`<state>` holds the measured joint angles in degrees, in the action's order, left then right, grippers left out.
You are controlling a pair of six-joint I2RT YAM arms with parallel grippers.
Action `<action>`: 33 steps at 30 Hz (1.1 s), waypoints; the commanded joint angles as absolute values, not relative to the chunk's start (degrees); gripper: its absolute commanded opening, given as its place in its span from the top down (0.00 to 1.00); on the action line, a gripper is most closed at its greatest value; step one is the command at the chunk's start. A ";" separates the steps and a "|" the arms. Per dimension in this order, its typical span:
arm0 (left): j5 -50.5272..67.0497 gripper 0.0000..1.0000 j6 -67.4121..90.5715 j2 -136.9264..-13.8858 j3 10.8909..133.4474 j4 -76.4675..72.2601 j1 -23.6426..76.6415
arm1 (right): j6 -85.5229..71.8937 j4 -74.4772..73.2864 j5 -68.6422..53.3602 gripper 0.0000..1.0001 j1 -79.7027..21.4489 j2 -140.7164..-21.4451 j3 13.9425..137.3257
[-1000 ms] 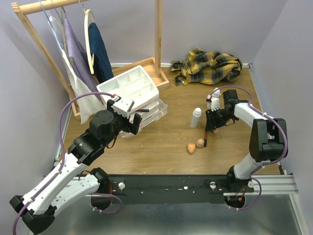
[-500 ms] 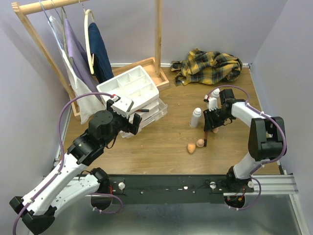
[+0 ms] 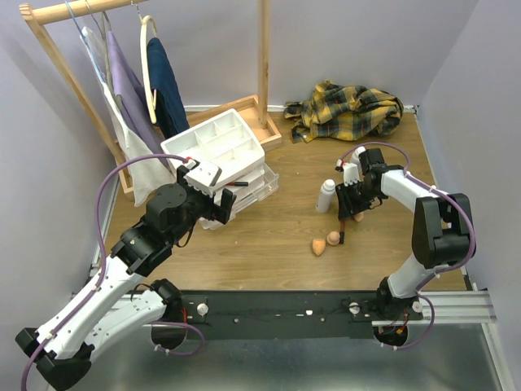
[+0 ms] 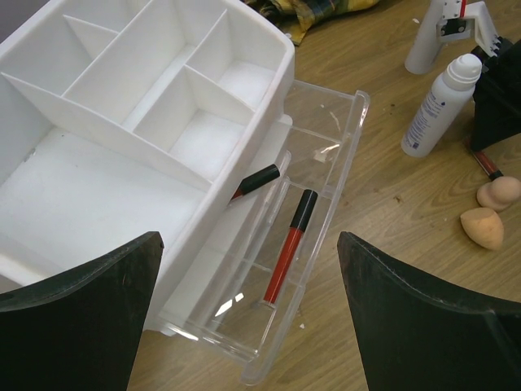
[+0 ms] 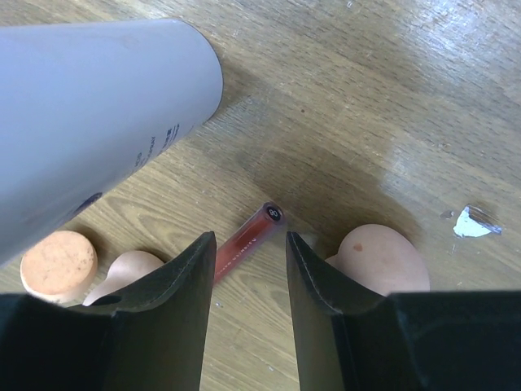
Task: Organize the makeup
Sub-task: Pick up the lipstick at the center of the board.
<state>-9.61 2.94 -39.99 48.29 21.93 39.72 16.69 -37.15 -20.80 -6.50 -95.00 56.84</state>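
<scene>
A white bottle (image 3: 326,195) stands on the floor; a second one (image 3: 350,169) is partly behind my right gripper (image 3: 350,212). That gripper is open, pointing down, jaws either side of a dark-red stick's (image 5: 262,223) end, above it and empty (image 5: 249,244). Peach sponges lie left (image 5: 59,261) and right (image 5: 381,257) of it; two show near the front (image 3: 318,247). My left gripper (image 4: 248,244) is open and empty over the pulled-out clear drawer (image 4: 342,155), which holds a red stick (image 4: 286,244). Another stick (image 4: 254,181) pokes out higher up.
The white drawer unit (image 3: 220,147) with its divided top tray stands left of centre. A yellow plaid cloth (image 3: 350,110) lies at the back right. A wooden clothes rack (image 3: 264,65) with hanging garments stands along the back left.
My right gripper has shifted slightly left, closer to the standing bottle. The left arm has not moved.
</scene>
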 commanded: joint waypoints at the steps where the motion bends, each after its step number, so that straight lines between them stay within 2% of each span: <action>1: -8.52 0.03 3.25 -38.94 48.08 20.57 39.29 | 14.86 -35.95 -16.97 0.53 -7.56 -96.24 57.04; 5: -8.26 0.02 3.34 -38.85 48.08 20.65 39.20 | 13.80 -35.42 -14.24 0.54 -8.00 -96.15 56.95; 17: -7.73 0.02 3.43 -38.41 48.08 20.57 38.94 | 13.18 -35.33 -12.92 0.66 -9.23 -96.77 56.86; 22: -7.65 0.02 3.43 -38.41 48.08 20.39 38.85 | 13.36 -35.33 -13.18 0.66 -9.49 -97.21 56.51; 28: -7.56 0.02 3.43 -38.41 48.16 20.39 38.67 | 13.71 -35.51 -12.66 0.60 -9.93 -97.73 56.08; 33: -7.47 0.02 3.52 -38.58 48.08 20.39 38.50 | 13.97 -34.81 -11.17 0.64 -10.37 -97.82 55.55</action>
<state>-8.73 3.05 -39.11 48.29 21.93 38.98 13.50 -35.86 -14.17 -9.50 -96.23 56.84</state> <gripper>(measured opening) 0.976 0.386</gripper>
